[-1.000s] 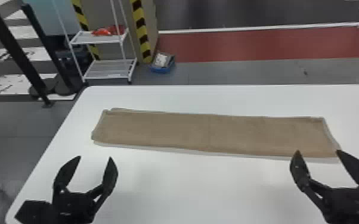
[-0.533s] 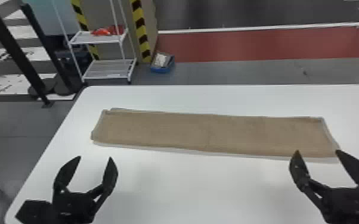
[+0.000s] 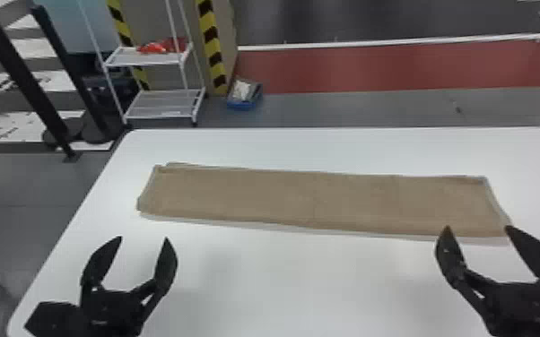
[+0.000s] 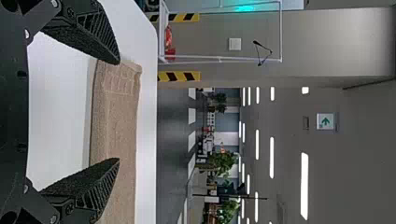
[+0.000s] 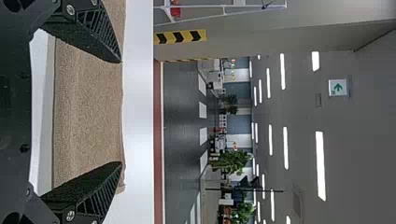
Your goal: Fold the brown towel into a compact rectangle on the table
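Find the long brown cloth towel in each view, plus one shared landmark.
Head view: long brown cloth towel across the white table.
Left wrist view: towel lies beyond the open jaws.
Right wrist view: towel beyond, spanning the jaws' gap.
Shared landmark: yellow-and-black striped band.

— What do we lose at the head view's bottom edge?
— We lose the near side of the table and the rear parts of the left gripper and right gripper.
— And in the left wrist view?
— The brown towel runs off our frame, partly hidden behind the left gripper.
— The red contents of the rack?
— Too blurred for us to name.
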`<state>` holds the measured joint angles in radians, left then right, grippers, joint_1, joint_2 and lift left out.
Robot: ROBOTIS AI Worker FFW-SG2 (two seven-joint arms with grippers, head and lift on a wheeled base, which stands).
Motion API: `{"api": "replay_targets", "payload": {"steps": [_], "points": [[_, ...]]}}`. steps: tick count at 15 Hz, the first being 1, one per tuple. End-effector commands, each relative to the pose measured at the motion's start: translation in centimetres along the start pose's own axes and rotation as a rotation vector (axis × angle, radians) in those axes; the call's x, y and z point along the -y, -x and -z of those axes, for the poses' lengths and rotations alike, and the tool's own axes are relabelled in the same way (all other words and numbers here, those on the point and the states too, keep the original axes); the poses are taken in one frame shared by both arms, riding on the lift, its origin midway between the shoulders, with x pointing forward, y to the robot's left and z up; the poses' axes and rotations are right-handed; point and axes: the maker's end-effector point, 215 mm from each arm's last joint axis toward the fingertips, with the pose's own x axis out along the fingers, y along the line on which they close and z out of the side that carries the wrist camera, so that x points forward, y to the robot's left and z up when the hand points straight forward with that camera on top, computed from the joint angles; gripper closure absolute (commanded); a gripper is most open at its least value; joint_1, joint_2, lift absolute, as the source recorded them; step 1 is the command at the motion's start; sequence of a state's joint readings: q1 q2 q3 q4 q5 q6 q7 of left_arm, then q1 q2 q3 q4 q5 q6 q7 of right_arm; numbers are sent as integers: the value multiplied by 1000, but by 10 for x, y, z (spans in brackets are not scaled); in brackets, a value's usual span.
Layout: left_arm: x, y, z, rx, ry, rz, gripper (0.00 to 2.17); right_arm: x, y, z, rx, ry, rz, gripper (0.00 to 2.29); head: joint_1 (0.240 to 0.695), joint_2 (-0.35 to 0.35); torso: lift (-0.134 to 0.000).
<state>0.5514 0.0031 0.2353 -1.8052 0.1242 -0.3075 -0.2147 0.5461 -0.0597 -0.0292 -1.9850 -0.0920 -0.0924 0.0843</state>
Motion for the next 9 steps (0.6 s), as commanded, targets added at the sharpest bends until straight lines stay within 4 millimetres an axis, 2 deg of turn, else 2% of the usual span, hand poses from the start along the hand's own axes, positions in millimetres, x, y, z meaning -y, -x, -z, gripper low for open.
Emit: {"api": "replay_targets", "payload": {"steps": [1,6,9], "points": [[1,1,2,-4,6,-3,164,0,1,1,-1,0,1,110,695,123,-123],[1,0,-2,5,4,-2,164,0,1,0,2,0,2,110,695,122,-123],[-2,-13,-15,17,5,0,164,-1,1,1,-3,-1,0,110,695,121,-123]]}}
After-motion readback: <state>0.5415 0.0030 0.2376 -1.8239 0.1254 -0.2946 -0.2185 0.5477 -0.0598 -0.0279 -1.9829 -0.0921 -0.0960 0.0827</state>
